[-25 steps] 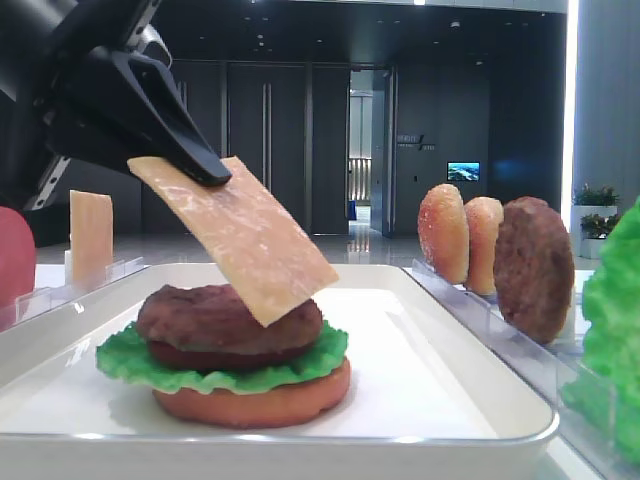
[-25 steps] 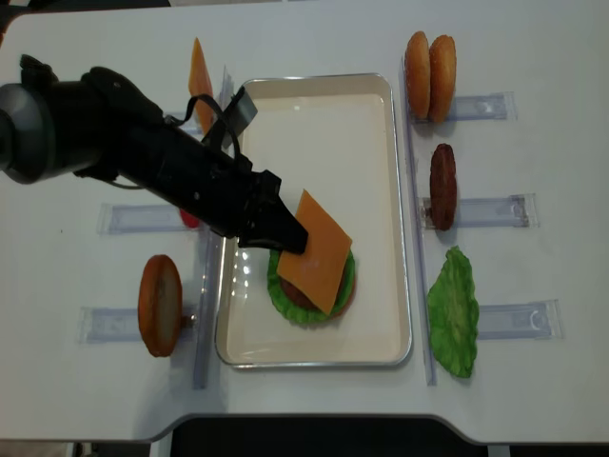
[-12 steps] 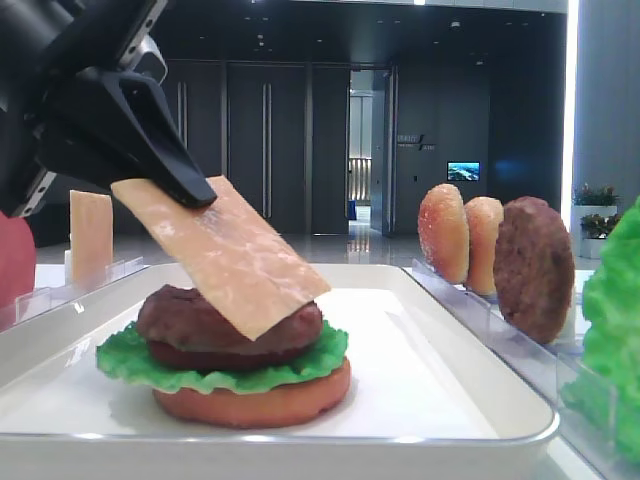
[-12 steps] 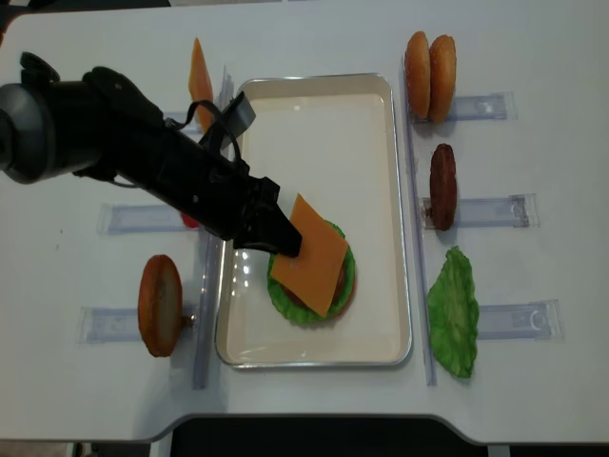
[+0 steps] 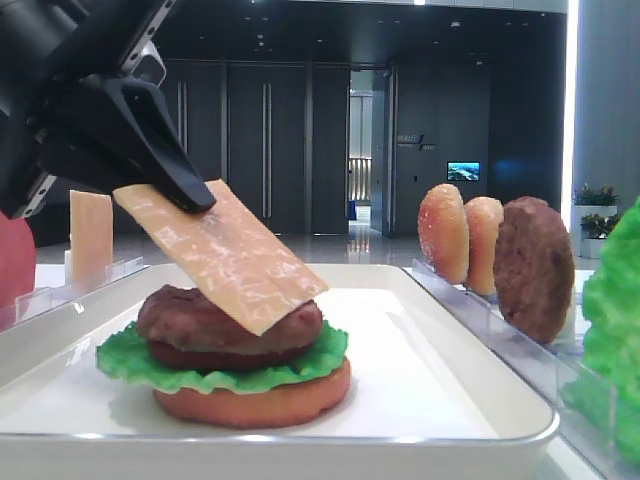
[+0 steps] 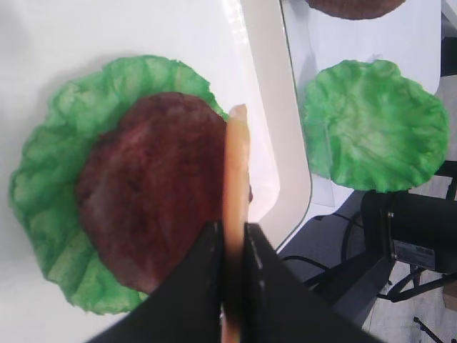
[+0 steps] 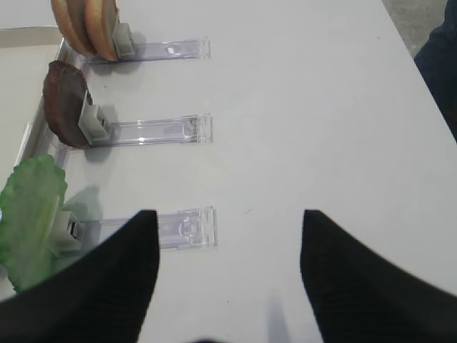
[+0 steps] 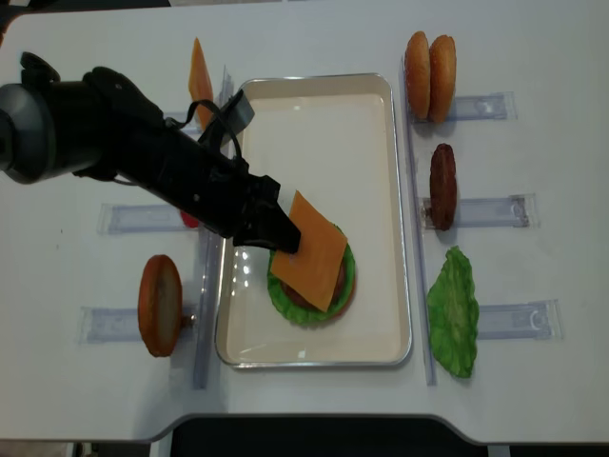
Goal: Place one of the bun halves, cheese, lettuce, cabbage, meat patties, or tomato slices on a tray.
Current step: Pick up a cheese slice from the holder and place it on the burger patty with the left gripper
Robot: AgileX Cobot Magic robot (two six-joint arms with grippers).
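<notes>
My left gripper (image 8: 282, 234) is shut on the middle of one edge of the cheese (image 8: 316, 253), a thin pale-orange square. The slice hangs tilted over a stack on the white tray (image 8: 324, 143): a bun half (image 5: 250, 402) at the bottom, then lettuce (image 5: 128, 356), then a meat patty (image 5: 180, 312). The cheese (image 5: 232, 258) has its low edge at the patty's top; whether they touch I cannot tell. The left wrist view shows the cheese (image 6: 234, 161) edge-on between the black jaws, over the patty (image 6: 146, 207). Off to the right, my right gripper (image 7: 225, 214) is open above the bare table.
Clear racks right of the tray hold two bun halves (image 8: 429, 63), a patty (image 8: 442, 186) and a lettuce leaf (image 8: 452, 309). Left of it stand another cheese slice (image 8: 198, 81), a bun half (image 8: 159, 305) and a red slice (image 5: 12, 255).
The left gripper has carried the cheese slightly down and to the left, so the slice now hangs closer over the patty. The right gripper view gives no earlier frame.
</notes>
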